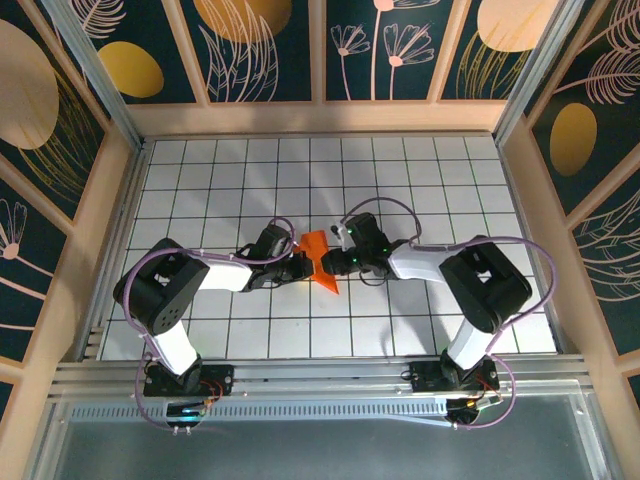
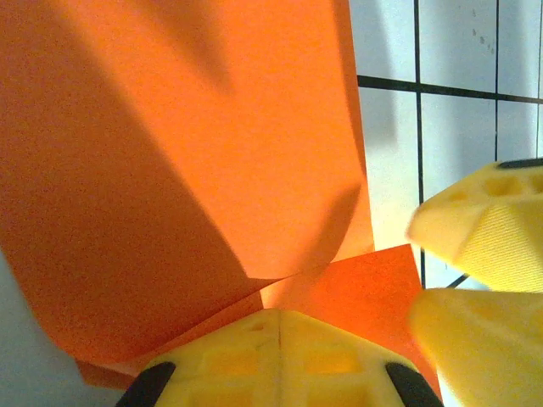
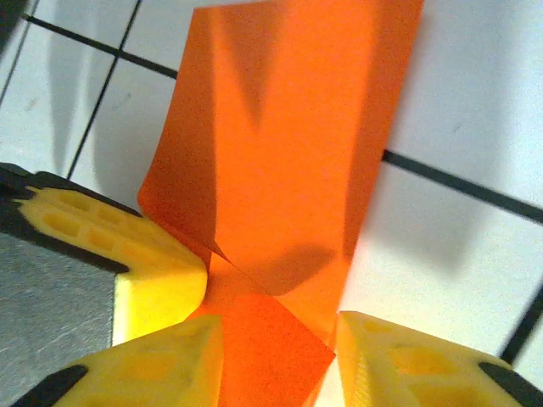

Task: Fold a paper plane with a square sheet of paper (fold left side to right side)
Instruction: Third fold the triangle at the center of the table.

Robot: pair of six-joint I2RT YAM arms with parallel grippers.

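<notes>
The orange paper lies on the bench between my two sets of jaws. One flap curls upward (its long edge free), and open white tiles lie beyond it on every side. My left jaws are pressed together, tips on the paper at its crease. My right jaws stand spread, with the lower flap between them.

Paper: thin, bright orange, partly folded into a wedge. Lies near centre of table, narrow tip toward 5 o'clock. Upper flap lifts and curls off the flat lower layer, meeting it along a crease.
</notes>
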